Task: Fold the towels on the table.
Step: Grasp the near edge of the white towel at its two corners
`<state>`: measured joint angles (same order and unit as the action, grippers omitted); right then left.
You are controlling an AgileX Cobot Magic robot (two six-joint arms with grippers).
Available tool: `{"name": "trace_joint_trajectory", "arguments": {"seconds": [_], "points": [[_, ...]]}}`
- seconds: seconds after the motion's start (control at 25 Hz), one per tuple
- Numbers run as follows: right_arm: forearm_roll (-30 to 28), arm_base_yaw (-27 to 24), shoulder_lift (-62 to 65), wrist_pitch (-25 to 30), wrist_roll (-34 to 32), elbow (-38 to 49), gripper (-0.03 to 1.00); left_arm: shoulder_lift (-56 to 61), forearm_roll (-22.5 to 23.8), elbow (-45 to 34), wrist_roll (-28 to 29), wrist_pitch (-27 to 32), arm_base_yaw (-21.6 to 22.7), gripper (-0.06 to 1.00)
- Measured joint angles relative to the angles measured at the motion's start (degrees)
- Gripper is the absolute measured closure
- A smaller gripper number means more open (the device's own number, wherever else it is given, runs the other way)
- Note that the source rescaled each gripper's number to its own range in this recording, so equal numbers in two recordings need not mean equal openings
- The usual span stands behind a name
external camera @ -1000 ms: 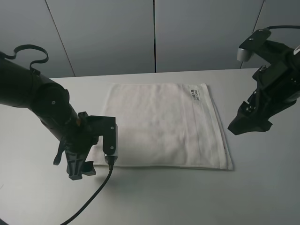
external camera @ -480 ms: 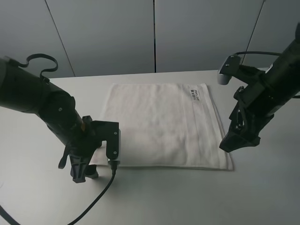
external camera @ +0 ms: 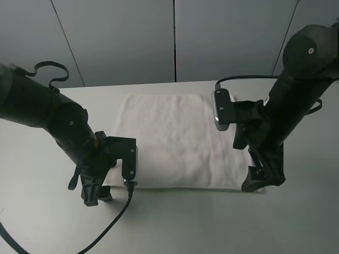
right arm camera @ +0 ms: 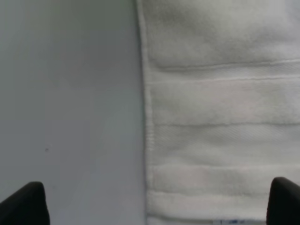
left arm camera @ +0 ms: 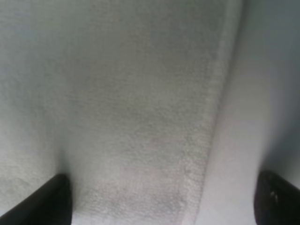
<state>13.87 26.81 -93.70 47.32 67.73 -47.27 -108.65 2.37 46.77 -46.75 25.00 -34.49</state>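
Looking at a white terry towel (external camera: pixel 175 137) spread flat in the middle of the table (external camera: pixel 296 222), roughly square, maybe a touch wider across than deep. Both pincers wide apart, clamped on nothing. Down at the near left corner, the left gripper (external camera: pixel 94 194); still above the near right corner, the right gripper (external camera: pixel 261 181). So the left one closer to its own corner. Key bit for the next move, just guessing: near edge running straight across from one pincer to the other, and in each wrist view the side hem (left arm camera: pixel 206 140) passing between the fingertips (left arm camera: pixel 51 199), one tip over cloth, the other over bare table. Meaning cloth lying just inward and underneath, probably ready for a pinch at both corners and a lift toward the far edge. Can't tell about actual contact with the surface on the left; none on the right yet. Texture-wise: fuzzy loop pile, soft and floppy, plus a flatter woven border band (right arm camera: pixel 220 101) with ridged stripes along the right side. As for the table: smooth, matte, white, so hardly any contrast against the cloth.
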Motion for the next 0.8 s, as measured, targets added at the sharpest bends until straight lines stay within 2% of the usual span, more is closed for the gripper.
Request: {"name": "trace_joint_trajectory", "arguments": {"seconds": [0.48,0.8], "points": [[-7.5,1.1,-9.4,-4.7,-6.2,-0.1,-0.03,0.0,0.0,0.0,-0.1,0.1,0.0,-0.06],[-13.0,1.1,-10.6,-10.8,-8.4,4.9,-0.03,0.0,0.0,0.0,-0.1,0.1,0.0,-0.06]]}}
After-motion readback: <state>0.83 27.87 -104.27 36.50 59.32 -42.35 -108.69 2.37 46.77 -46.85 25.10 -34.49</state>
